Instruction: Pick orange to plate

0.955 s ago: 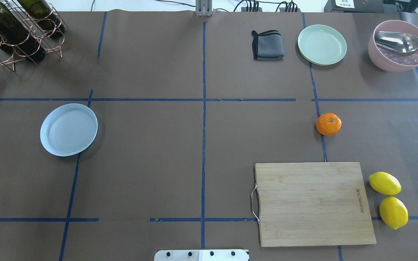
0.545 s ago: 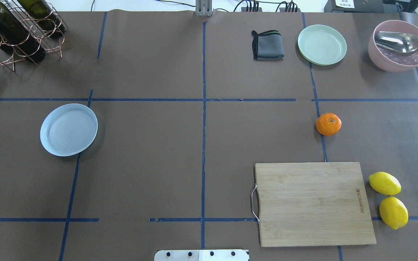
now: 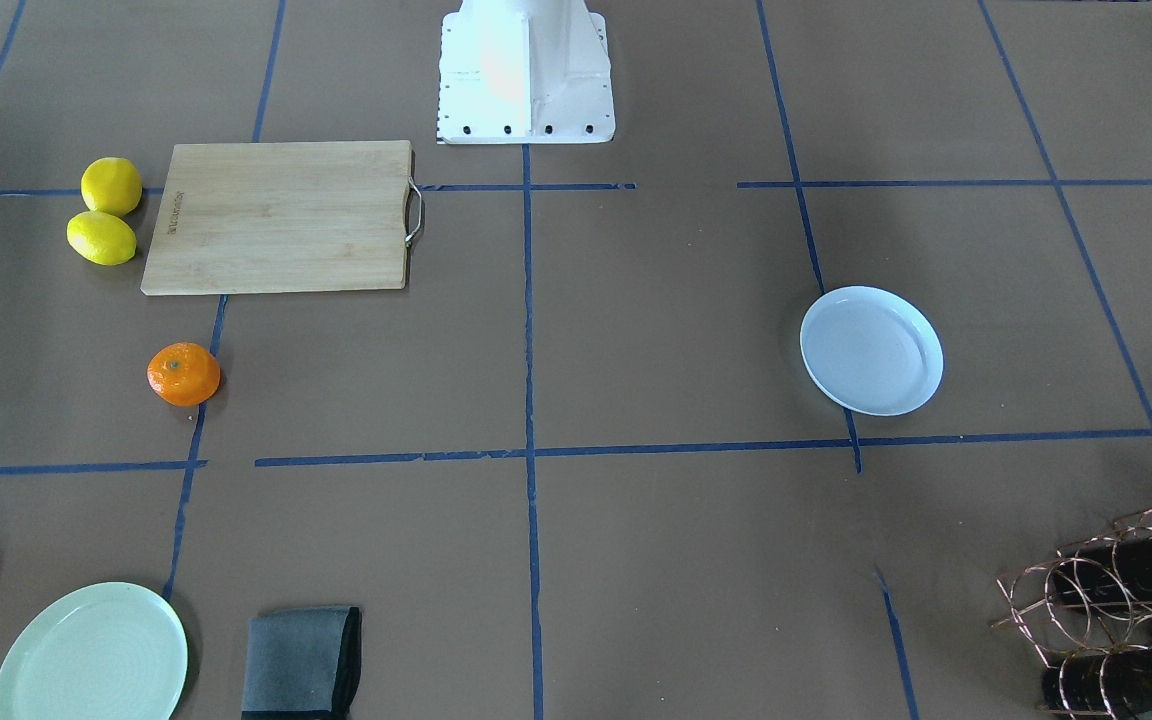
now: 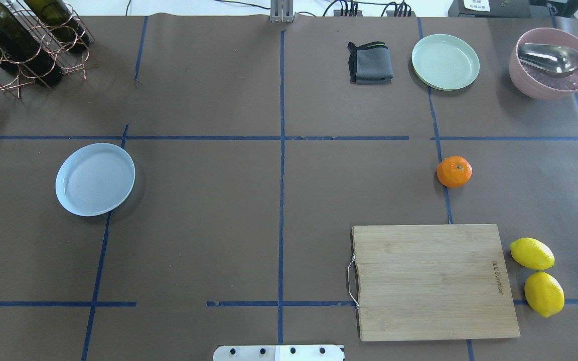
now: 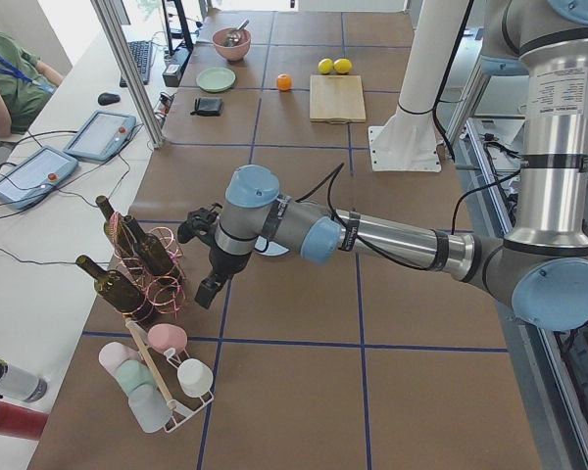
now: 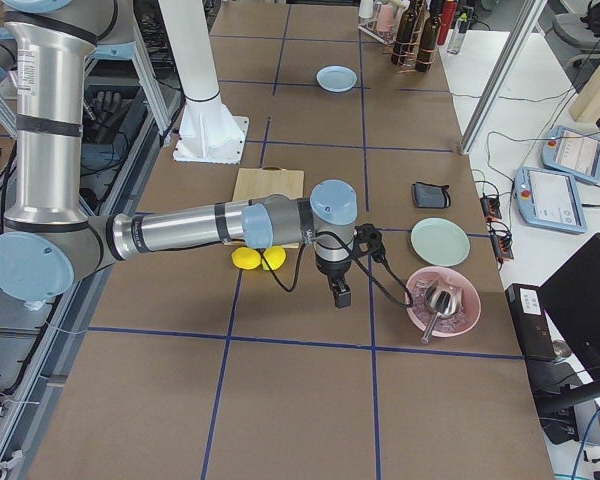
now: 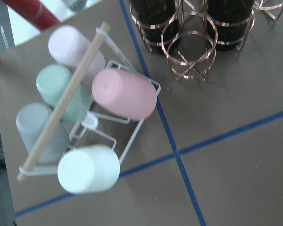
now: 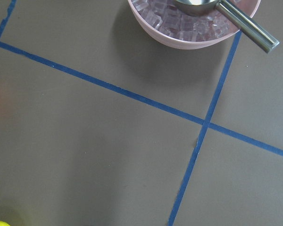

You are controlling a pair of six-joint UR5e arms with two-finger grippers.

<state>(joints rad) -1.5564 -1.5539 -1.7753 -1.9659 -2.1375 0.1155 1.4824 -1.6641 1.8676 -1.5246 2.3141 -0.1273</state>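
Observation:
The orange (image 4: 454, 171) lies on the brown table cover right of centre, just beyond the cutting board; it also shows as orange (image 3: 183, 374) from the front. The pale bluish-white plate (image 4: 95, 179) sits bare at the left, far from the fruit. Neither gripper appears in the overhead or front views. Seen from the left end, my left gripper (image 5: 207, 292) hangs beside the bottle rack; I cannot tell if it is open. From the right end, my right gripper (image 6: 339, 296) hangs between the lemons and the pink bowl; its state is unclear too.
A wooden cutting board (image 4: 432, 281) lies near the front right with two lemons (image 4: 532, 253) beside it. At the back stand a grey cloth (image 4: 370, 62), a pale green plate (image 4: 445, 61) and a pink bowl (image 4: 552, 62) with ice and a scoop. A wine rack (image 4: 23, 40) fills the back left.

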